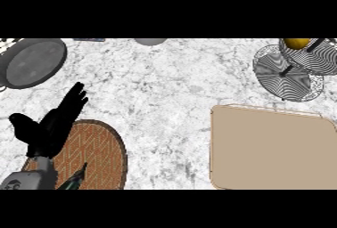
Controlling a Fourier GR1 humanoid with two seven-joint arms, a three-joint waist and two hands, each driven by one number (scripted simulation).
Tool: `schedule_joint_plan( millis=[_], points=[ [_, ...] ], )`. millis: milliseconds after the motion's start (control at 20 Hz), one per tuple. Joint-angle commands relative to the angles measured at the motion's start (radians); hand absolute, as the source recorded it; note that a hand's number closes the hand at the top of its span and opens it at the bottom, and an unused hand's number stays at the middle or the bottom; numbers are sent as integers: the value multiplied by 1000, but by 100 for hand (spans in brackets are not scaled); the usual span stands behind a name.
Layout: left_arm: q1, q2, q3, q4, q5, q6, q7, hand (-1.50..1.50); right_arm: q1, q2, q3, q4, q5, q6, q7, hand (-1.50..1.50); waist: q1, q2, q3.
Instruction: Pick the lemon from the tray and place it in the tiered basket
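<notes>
Head view puts the lemon in the tiered basket, on its upper tier at the counter's far right corner, cut partly by the top edge. Just nearer, along the right edge, lies the tan tray, apart from the basket. At the near left, the left hand hangs open, fingers straight and thumb spread, holding nothing, over the far edge of a woven brown mat. A grey pan sits at the far left corner, and a grey bowl at the far edge.
</notes>
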Motion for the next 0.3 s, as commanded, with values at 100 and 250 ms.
schedule_joint_plan(
  millis=[100,250],
  points=[
    [10,-4,4,13,0,-2,-17,0,79,-97,-36,7,-31,94,-10,-150,-6,6,3],
    [-23,-15,-8,22,-23,19,-13,0,96,-99,-28,-1,-21,109,-23,-150,-5,10,4]
  ],
)
